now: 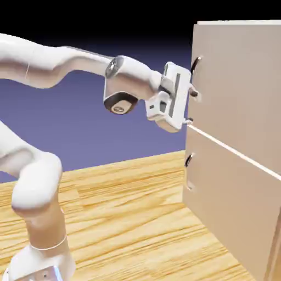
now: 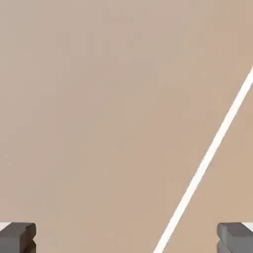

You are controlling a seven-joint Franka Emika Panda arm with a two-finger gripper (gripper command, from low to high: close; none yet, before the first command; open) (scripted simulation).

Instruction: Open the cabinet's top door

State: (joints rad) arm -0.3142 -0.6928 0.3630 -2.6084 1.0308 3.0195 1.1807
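exterior view: our gripper [image 1: 190, 107] sits right at the cabinet [image 1: 241, 181] front, just below the silver loop handle [image 1: 195, 65], which is at about 12 o'clock from the fingers. one fingertip is near the seam [image 1: 230, 149] between the top door [image 1: 241, 82] and the lower door [image 1: 236, 203]. the fingers stand apart with nothing between them, so we read the gripper as spread and holding nothing. the handle doesn't look enclosed yet. the lower door's small dark handle [image 1: 188, 161] is at 6 o'clock from the hand.

hand view: pale beige panel fills it. both grey fingertips [image 2: 17, 237] sit at the bottom corners, wide apart, at 7 and 5 o'clock. the white seam [image 2: 207, 163] runs diagonally from 6 o'clock up to 2 o'clock. no handle shows here, so we're aimed off it.

to do this step well, in our view: shift up toward 12 o'clock until the loop sits between the fingers, close on it, then pull along the door's arc, not straight back.

materials: the panels are flat, matte and featureless. the handle is a thin, curved loop of shiny metal, likely slippery, so we want a centred grip. the table [image 1: 126, 219] is grained wood.
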